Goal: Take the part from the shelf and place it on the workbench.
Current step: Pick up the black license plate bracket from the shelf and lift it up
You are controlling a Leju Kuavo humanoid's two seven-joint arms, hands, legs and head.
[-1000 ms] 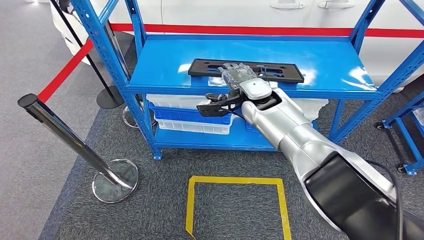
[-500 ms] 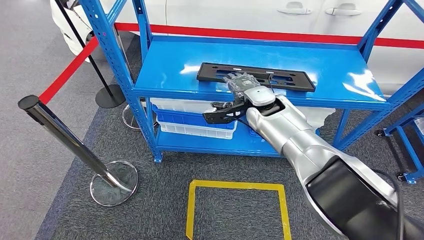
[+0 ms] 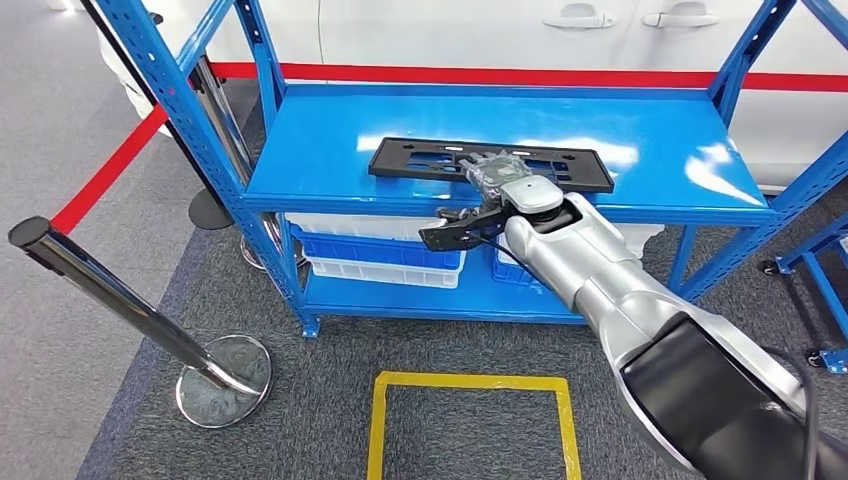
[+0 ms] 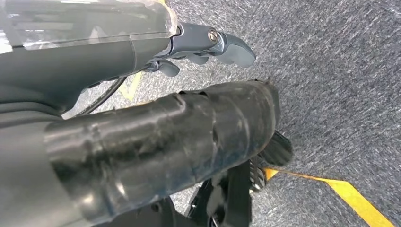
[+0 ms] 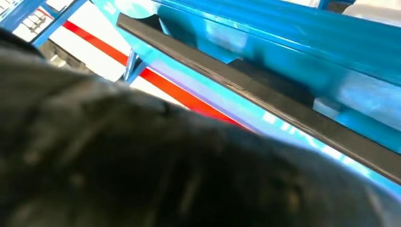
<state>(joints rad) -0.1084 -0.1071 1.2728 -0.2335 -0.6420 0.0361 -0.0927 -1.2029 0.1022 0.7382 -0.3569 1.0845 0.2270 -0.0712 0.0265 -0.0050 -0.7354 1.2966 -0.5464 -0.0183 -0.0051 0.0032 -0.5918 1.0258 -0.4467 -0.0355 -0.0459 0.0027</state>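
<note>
from the head camera i see my right hand (image 3: 497, 175) reaching over the front edge of the blue shelf (image 3: 330, 150), its fingers held above the flat black part (image 3: 410, 158). the part, a long plastic panel with cut-outs, lies flat on the top deck of the shelf, nearer the front edge than the back. the hand is open and has not closed on the part. in the right wrist view the part (image 5: 265, 97) shows as a dark strip lying on the blue deck.

in the left wrist view my left hand (image 4: 208, 45) hangs above grey carpet (image 4: 340, 71), fingers open with nothing in them.

under the top deck there are white and blue bins (image 3: 380, 250) on the lower deck. a yellow taped square (image 3: 470, 385) marks the carpet in front of the shelf. a chrome stanchion (image 3: 120, 300) stands to the left, and a red belt (image 3: 110, 170) runs behind it.
</note>
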